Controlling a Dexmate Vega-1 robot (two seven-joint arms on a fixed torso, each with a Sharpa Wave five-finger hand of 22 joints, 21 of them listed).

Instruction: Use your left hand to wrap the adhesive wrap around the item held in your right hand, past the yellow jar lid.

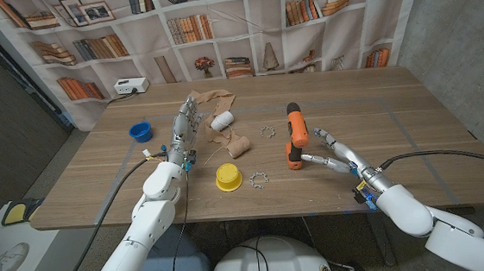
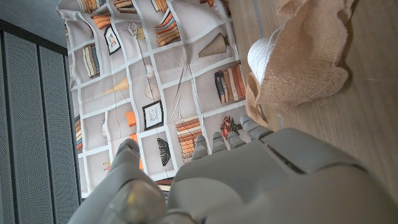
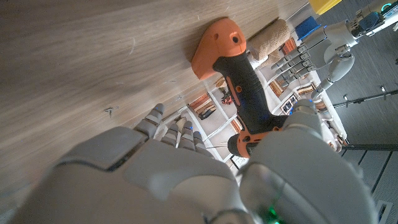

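Observation:
An orange-and-black power tool (image 1: pixel 295 136) stands upright on the table, right of centre; its orange head (image 3: pixel 217 46) points up. My right hand (image 1: pixel 337 155) reaches it from the right with fingers spread. The fingertips are clear of the base, and the thumb (image 3: pixel 298 124) lies beside the handle (image 3: pixel 249 93) without closing. The tan adhesive wrap (image 1: pixel 202 103) lies crumpled beside a white roll (image 1: pixel 222 120) and a tan roll (image 1: pixel 237 144). My left hand (image 1: pixel 183 127) stretches toward the wrap (image 2: pixel 305 56), fingers straight, holding nothing. The yellow jar lid (image 1: pixel 228 177) sits nearer the front edge.
A blue cap (image 1: pixel 140 131) lies left of my left hand. Two small metal toothed rings (image 1: pixel 267 133) (image 1: pixel 258 180) lie near the tool and the yellow lid. A white box (image 1: pixel 131 86) sits at the table's far left edge. A bookshelf-print curtain hangs behind.

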